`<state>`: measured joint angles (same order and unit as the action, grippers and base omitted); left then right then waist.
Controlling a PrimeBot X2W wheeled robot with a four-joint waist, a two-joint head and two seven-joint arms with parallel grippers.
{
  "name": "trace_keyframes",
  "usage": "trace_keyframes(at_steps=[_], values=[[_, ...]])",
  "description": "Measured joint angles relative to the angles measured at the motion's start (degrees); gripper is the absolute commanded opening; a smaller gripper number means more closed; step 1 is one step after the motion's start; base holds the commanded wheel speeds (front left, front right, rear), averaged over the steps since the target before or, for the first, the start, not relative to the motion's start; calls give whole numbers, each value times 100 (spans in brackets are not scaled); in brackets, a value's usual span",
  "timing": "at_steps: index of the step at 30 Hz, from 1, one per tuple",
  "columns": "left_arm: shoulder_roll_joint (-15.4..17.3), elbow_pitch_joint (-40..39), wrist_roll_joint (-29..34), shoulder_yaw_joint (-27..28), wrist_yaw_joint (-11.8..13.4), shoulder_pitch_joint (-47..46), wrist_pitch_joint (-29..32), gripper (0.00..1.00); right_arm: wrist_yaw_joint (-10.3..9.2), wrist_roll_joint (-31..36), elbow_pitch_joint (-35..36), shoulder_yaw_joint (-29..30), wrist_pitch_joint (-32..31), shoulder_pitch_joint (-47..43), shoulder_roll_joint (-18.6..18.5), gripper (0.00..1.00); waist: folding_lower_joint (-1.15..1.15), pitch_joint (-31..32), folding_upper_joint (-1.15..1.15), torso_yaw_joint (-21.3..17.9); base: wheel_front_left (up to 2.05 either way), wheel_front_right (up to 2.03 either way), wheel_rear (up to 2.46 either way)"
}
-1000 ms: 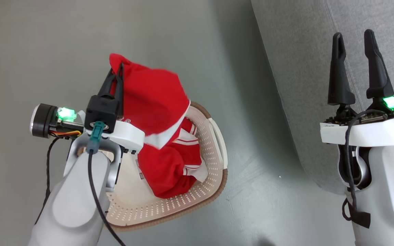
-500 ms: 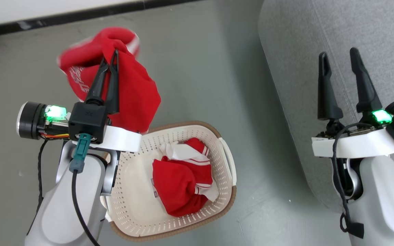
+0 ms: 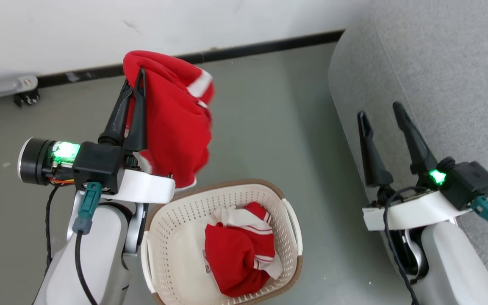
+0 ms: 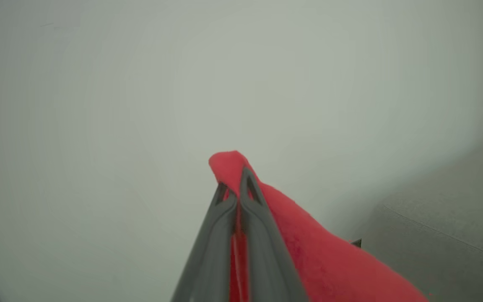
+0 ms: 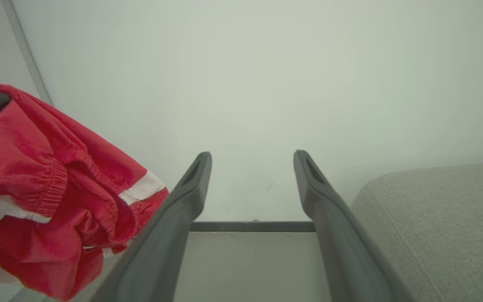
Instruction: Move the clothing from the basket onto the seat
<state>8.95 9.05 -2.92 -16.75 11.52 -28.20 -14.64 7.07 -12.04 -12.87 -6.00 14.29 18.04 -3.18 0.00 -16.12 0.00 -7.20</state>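
**1. Clothing.** One red garment w/ white trim hangs left of centre in the upper half of the head view. Its lower hem meets the brown rim of the basket in the frame; the gap between them can't be told. A second red garment lies bunched in the basket, lower centre.

**2. Left jaws.** Closed on a fold at the top of the hanging garment. The fingers pinch only a small amt of cloth.

**3. Right jaws.** Wide open and empty, at frame right, against the edge of the seat.

**4. Seat.** Fills the right and upper right of the frame, w/ no clothing on it. Bare floor separates it from the basket.

**5. Probable faults.**
- Slip: the small pinch may let go during transfer, dropping the garment on the floor.
- Snag: the hem may catch the rim and tip the basket.
- Fouling: the right arm stands in the path to the seat, so cloth may drape over its fingers.
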Motion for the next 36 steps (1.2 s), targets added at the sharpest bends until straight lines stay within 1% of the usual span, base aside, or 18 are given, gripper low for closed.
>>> trace_keyframes(at_steps=[8, 12, 16, 23, 29, 32, 36], values=[[0, -122, -111, 122, -1, 321, 0, 0, 0, 0, -37, -227, 0, -312, -97, 100, 0, 461, 0, 106, 0, 0, 0], [49, -125, -189, 134, -44, 430, 0, 0, 0, -1, -45, -460, 0, -453, -144, 100, 0, 679, 0, 152, 0, 0, 0], [105, -189, -189, 124, -78, 452, 0, 0, 0, -22, -67, -855, 0, -578, -209, 100, 0, 885, 0, 198, 0, 0, 0], [104, -310, -190, 47, -154, 452, 0, 0, 0, -182, -73, -1496, -1, -727, -339, 100, 0, 1197, 0, 278, 0, 0, 0], [107, -361, -190, -105, -357, 446, 0, 0, 0, -272, -15, -2079, -27, -723, -568, 100, 0, 1405, 0, 330, 0, 0, 0], [114, -365, -190, -151, -431, 432, 0, 0, 0, -421, 40, -2370, -118, -702, -664, 100, 0, 1488, 0, 343, 0, 0, 0], [112, -375, -192, -241, -525, 361, 0, 0, 0, -806, 152, -2777, -229, -564, -778, 100, 0, 1575, 0, 348, 0, 0, 0]])
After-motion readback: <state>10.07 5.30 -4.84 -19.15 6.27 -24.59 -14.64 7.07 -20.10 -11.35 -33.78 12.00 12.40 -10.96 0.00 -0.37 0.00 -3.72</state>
